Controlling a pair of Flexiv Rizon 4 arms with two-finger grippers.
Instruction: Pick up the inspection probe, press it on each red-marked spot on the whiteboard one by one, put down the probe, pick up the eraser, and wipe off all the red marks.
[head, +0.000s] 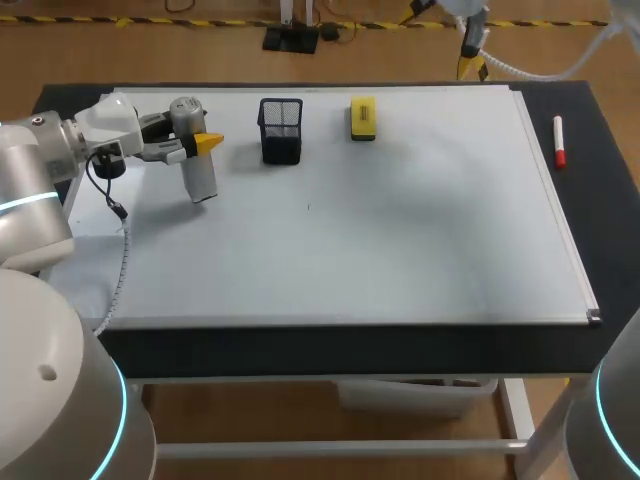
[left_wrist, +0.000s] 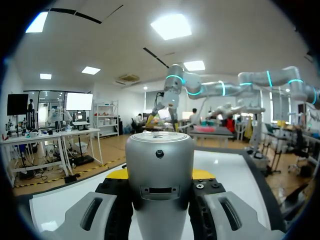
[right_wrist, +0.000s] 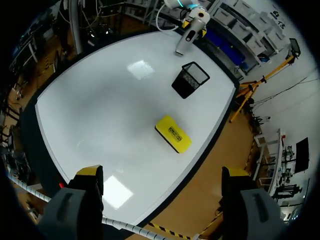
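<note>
The left claw (left_wrist: 160, 175) is closed on the inspection probe (head: 201, 178), its pads pressed against the silver barrel from both sides. It holds the probe over the far left part of the whiteboard (head: 400, 240), just left of the black mesh holder (head: 281, 130).

The probe's long axis is close to upright. Its blunt lower end points down at the board and leans a little toward the near side. I cannot tell whether that end touches the surface.

I judge the probing step to be in hand, yet no red mark shows on the board from here, so the target should be confirmed before any press. To do it well, square the barrel to the board, lower it straight and press lightly. Lift clear before travelling sideways, so the tip does not drag or knock the holder.

Further right along the far edge lies the yellow eraser (head: 363, 117), untouched. The right claw (right_wrist: 162, 175) is spread wide and empty, high beyond the far edge. A red marker (head: 559, 142) lies on the black desk (head: 610, 200), right of the board.
</note>
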